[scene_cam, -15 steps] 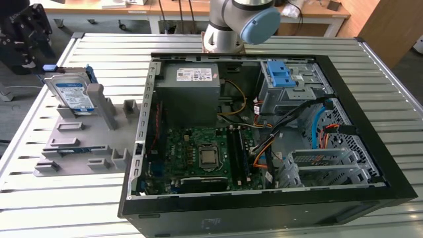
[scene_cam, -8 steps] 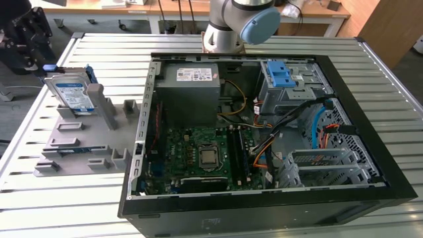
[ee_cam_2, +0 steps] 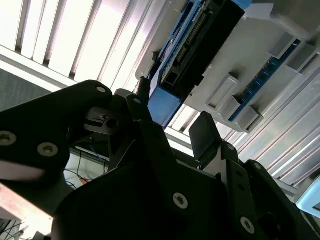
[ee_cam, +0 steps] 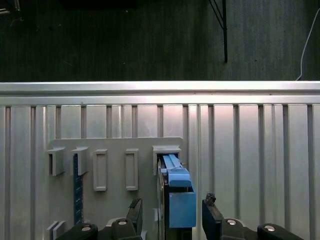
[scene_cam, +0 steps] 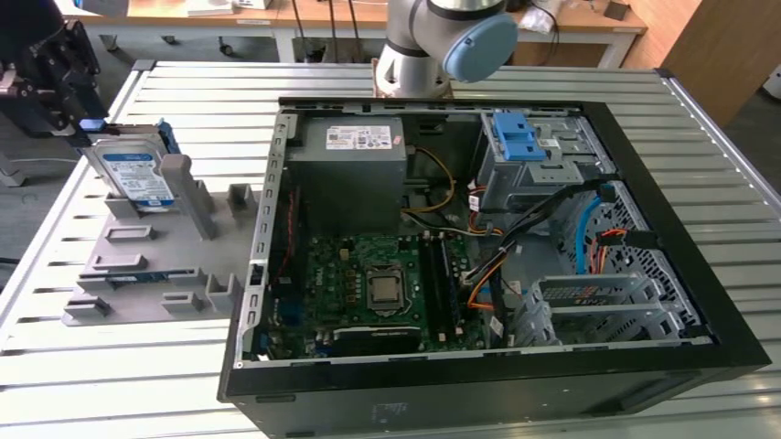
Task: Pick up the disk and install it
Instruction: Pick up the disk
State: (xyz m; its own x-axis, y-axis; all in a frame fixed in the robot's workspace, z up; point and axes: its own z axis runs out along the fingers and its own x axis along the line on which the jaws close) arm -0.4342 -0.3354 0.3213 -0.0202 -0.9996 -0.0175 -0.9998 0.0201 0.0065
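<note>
First wrist view: gripper (ee_cam: 172,201) hangs low over a grey fixture plate (ee_cam: 115,150) lying on the slatted metal table (ee_cam: 260,150). Fingers (ee_cam: 212,220) are spread apart, one on either side of the disk (ee_cam: 180,212). The disk stands on edge in a slot of the plate, blue carrier frame uppermost. A narrow gap shows between each finger and the carrier; no contact seen, nothing gripped. A thin blue strip (ee_cam: 77,190) stands in another slot; the other slots are plain grey blocks. Second wrist view: the blue end tab of the carrier sits between the two dark fingers, the disk's connector edge beyond it. Exterior view: the disk is upright at the far end of the fixture, at the exterior view's left, its white-and-blue label facing the camera, with the gripper's dark body just above and behind it. The open computer case (scene_cam: 488,389) lies well apart at the exterior view's right. Inside are a grey power-supply box (scene_cam: 354,155), a green motherboard (scene_cam: 366,274), a light-blue latch piece (scene_cam: 518,137) on the drive cage, and orange and black cables. The arm base (scene_cam: 422,55) stands behind the case.
</note>
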